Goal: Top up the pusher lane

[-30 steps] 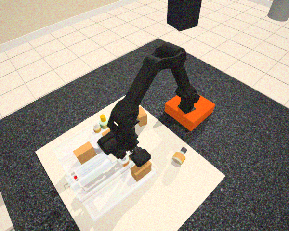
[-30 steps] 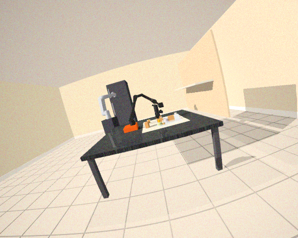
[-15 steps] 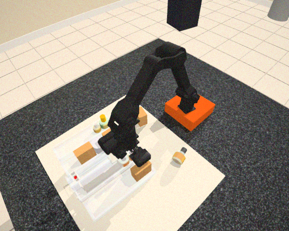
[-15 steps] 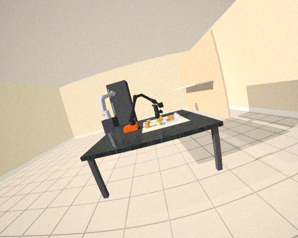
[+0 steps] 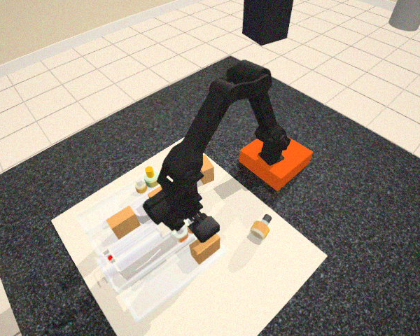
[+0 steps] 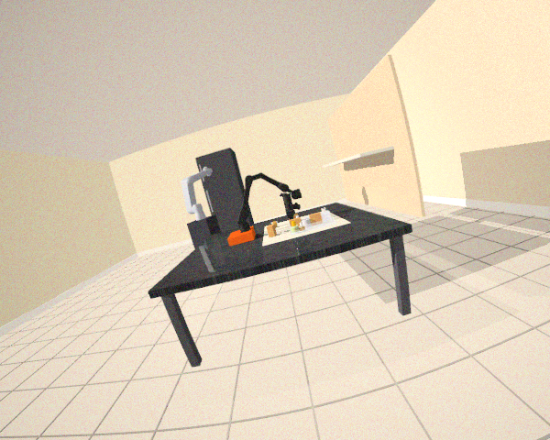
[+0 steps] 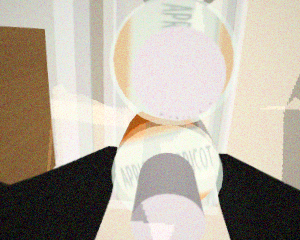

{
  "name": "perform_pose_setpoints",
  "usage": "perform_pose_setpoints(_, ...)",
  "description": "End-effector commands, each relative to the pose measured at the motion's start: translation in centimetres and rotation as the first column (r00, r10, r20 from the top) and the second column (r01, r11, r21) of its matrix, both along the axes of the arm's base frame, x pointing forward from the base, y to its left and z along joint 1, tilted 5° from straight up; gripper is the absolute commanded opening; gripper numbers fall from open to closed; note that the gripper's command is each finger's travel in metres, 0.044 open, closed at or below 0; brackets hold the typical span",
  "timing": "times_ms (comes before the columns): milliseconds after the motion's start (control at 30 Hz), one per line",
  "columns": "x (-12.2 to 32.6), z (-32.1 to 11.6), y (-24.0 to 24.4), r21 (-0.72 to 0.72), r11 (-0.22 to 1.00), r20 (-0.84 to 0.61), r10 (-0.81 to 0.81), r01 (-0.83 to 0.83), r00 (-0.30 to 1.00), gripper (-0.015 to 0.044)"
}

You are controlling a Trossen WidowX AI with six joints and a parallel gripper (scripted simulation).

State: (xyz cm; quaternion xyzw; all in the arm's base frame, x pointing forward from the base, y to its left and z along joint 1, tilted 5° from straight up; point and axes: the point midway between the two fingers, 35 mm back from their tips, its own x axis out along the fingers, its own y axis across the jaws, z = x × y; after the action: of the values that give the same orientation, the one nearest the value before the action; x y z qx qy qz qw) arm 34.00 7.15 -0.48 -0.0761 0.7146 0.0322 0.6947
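Observation:
My gripper [image 5: 189,225] [image 7: 166,160] is shut on a clear apricot jar with a pale lid [image 7: 169,175], at the front end of the clear sprung lane [image 5: 145,253] [image 7: 97,75]. In the wrist view the held jar is upright or nearly so, with orange contents; the gripper mostly hides it in the top view. The matching lane jar [image 5: 181,234] [image 7: 177,75] stands directly behind it, between the lane walls. The two look touching or nearly so. I cannot tell whether the held jar's base rests on the lane floor. The front stop and pusher plate are not clearly visible.
Wooden blocks [image 5: 123,222] [image 5: 204,249] [image 7: 17,105] flank the lane; another block [image 5: 207,169] is near the arm. A yellow-capped jar [image 5: 151,178] and a small pale-capped jar [image 5: 141,186] stand at the far side. A dark-capped orange jar [image 5: 260,229] stands apart on the mat [image 5: 282,260].

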Motion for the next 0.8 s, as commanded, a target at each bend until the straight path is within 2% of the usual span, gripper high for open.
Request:
perform_pose_setpoints(0, 0.22, 0.04, 0.07, 0.003, 1.000, 0.013, 0.005, -0.005, 1.000, 0.0000)
perform_pose_setpoints(767, -0.16, 0.04, 0.01, 0.003, 1.000, 0.012, 0.005, -0.005, 1.000, 0.0000)
